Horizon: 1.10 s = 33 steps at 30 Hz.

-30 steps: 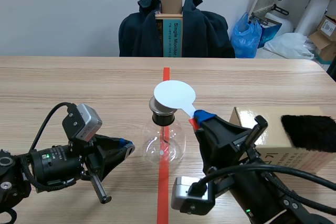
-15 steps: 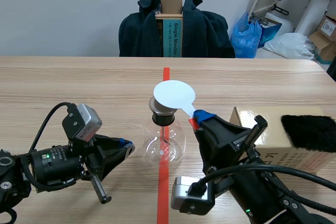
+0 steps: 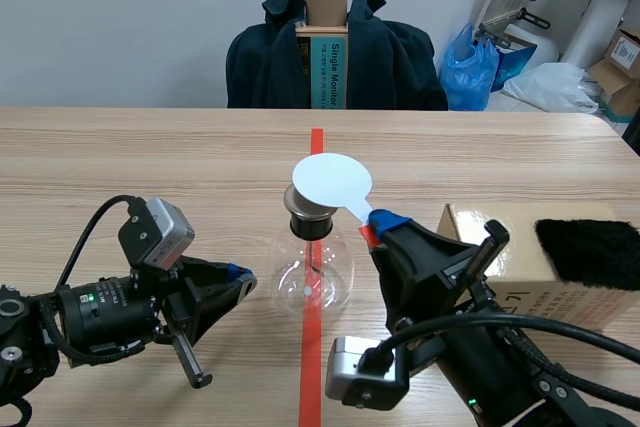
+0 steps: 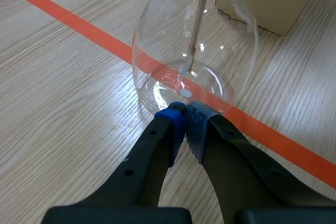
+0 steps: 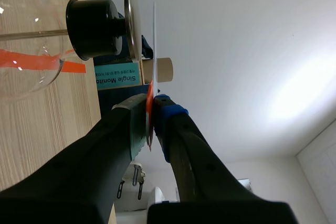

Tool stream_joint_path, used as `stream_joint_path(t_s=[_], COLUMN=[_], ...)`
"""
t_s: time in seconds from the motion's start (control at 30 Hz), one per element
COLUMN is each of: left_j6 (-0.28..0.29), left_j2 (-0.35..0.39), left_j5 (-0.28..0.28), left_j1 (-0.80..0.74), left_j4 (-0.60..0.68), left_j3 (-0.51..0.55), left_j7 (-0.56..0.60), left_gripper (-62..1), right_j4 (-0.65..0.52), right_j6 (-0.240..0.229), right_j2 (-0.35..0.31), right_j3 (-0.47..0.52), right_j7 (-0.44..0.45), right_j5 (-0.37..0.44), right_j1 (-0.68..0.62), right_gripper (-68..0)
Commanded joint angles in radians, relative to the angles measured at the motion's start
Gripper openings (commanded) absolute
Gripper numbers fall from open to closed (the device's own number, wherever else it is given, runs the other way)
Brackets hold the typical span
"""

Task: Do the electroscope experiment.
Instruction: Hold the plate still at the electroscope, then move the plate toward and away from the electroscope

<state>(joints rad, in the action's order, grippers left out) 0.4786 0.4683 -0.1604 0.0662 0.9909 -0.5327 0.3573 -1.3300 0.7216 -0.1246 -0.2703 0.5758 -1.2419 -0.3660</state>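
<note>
Lower left of the frame: left gripper (image 3: 240, 281), fingers pressed together on nothing, tips low over the table by the glass; touching it or only just beside, hard to tell.

Centre of the frame, standing upright on the orange-red tape line (image 3: 316, 147): electroscope (image 3: 312, 282). Probably thin-walled glass, so fragile, smooth and slippery, light enough to tip at a nudge. Best taken at the black stopper (image 3: 308, 219) or steadied low at the bulb's widest part, never by the metal plate (image 5: 130, 22) on top. Clear round flask, narrow neck plugged in black, thin metal rod (image 4: 197, 19) hanging down inside, foil leaves at its end too small to judge.

Just above the stopper: white disc (image 3: 332, 179), thin, flat and light, likely rather stiff plastic, its face over the plate. Edge-on in the right wrist view, just beside the plate; contact not clear.

Right of centre: right gripper (image 3: 378, 227), fingers clamped on the disc's red handle (image 5: 150, 98), the sensible place to grip so as to keep the charged face untouched.

Lower right: cardboard box (image 3: 525, 245), with black fur (image 3: 592, 252) lying on top.
</note>
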Motion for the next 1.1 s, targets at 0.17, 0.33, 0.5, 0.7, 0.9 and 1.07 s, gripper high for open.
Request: stream_joint_path(t_s=[0.17, 0.33, 0.5, 0.7, 0.9, 1.07], left_j6=[0.002, 0.002, 0.002, 0.002, 0.002, 0.002], left_j2=[-0.002, -0.002, -0.002, -0.002, -0.002, -0.002], left_j5=[-0.006, -0.006, -0.006, -0.006, -0.006, -0.006], left_j1=[0.003, 0.003, 0.003, 0.003, 0.003, 0.003], left_j4=[0.023, 0.023, 0.023, 0.023, 0.023, 0.023], left_j3=[0.004, 0.004, 0.004, 0.004, 0.004, 0.004], left_j7=[0.020, 0.020, 0.020, 0.020, 0.020, 0.020], left_gripper=[-57.9, -57.9, -57.9, -57.9, -57.9, -57.9], right_j4=[-0.018, -0.018, -0.018, -0.018, -0.018, -0.018], right_j6=[0.011, 0.011, 0.011, 0.011, 0.011, 0.011], right_j2=[-0.005, -0.005, -0.005, -0.005, -0.005, -0.005], right_j3=[0.002, 0.002, 0.002, 0.002, 0.002, 0.002], right_j7=[0.000, -0.001, -0.046, -0.192, -0.335, -0.412], right_j5=[0.006, 0.007, 0.007, 0.008, 0.008, 0.008], right_j1=[0.009, 0.009, 0.009, 0.009, 0.008, 0.008], right_gripper=[-66.8, -66.8, -66.8, -66.8, -66.8, -66.8])
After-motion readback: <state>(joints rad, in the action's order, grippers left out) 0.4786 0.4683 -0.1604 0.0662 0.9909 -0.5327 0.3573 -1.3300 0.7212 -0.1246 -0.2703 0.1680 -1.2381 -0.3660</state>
